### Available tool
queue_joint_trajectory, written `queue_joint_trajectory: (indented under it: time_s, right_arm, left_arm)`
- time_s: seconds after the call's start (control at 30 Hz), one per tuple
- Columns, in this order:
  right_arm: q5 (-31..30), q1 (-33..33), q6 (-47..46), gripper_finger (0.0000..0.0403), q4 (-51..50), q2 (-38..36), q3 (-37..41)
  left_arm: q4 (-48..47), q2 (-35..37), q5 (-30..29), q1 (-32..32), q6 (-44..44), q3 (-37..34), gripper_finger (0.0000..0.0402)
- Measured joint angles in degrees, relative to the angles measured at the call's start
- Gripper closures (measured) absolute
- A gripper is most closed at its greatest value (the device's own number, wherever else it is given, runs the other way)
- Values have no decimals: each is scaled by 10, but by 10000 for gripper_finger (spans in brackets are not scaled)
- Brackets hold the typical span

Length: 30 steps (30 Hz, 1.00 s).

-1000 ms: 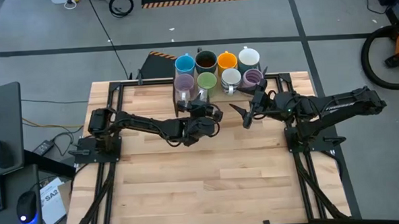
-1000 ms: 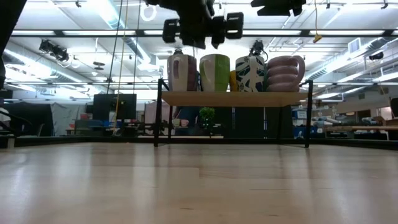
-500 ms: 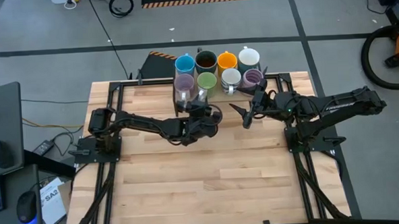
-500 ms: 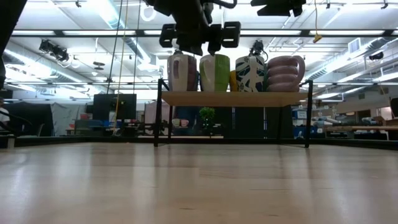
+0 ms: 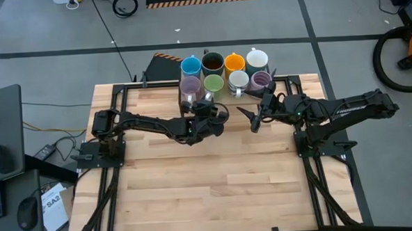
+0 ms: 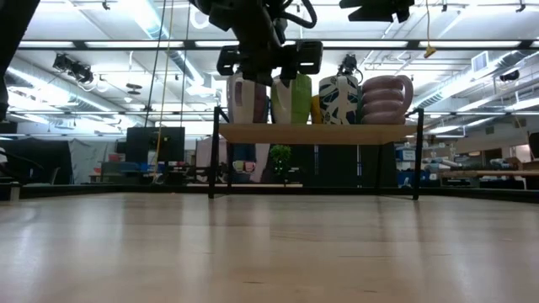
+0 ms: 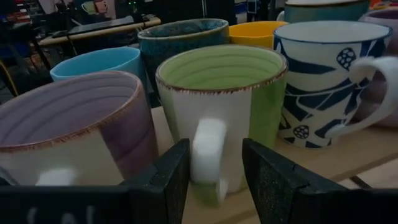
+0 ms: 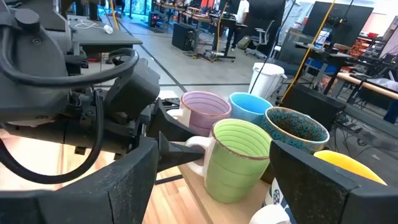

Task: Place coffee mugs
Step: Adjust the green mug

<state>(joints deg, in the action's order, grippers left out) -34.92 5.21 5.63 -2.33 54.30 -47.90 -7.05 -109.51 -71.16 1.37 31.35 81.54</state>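
Left gripper [image 7: 214,177] parted, fingers astride the handle of the green mug [image 7: 224,106], not clamped. Mug seated on the wooden rack [image 6: 316,133] among the other mugs. Right gripper [image 5: 256,115] spread, empty, nearby.

From above I get even, bright light and soft shadows on the bench [image 5: 216,191]. At bench height, ceiling strip lights [image 6: 472,44] glare and the near boards blur. My left wrist feed is dim; the green mug's handle [image 7: 208,152] is smeared out of focus.
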Motion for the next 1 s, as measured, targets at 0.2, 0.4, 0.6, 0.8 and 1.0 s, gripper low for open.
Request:
queue_joint_trajectory:
  time_s: [0.2, 0.4, 0.6, 0.8, 1.0]
  right_arm:
    - [0, 0, 1, 88, 0, 0, 0]
    - [0, 0, 1, 88, 0, 0, 0]
    - [0, 0, 1, 88, 1, 0, 0]
    - [0, 0, 1, 88, 1, 0, 0]
    - [0, 0, -1, 88, 1, 0, 0]
  left_arm:
    - [-2, 0, 5, 5, 7, 0, 248]
    - [-2, 0, 20, 13, 12, 0, 248]
    - [-1, 0, 28, 15, 18, 0, 248]
    - [0, 0, 44, 15, 40, 0, 248]
    - [7, 0, 56, 15, 42, 0, 248]
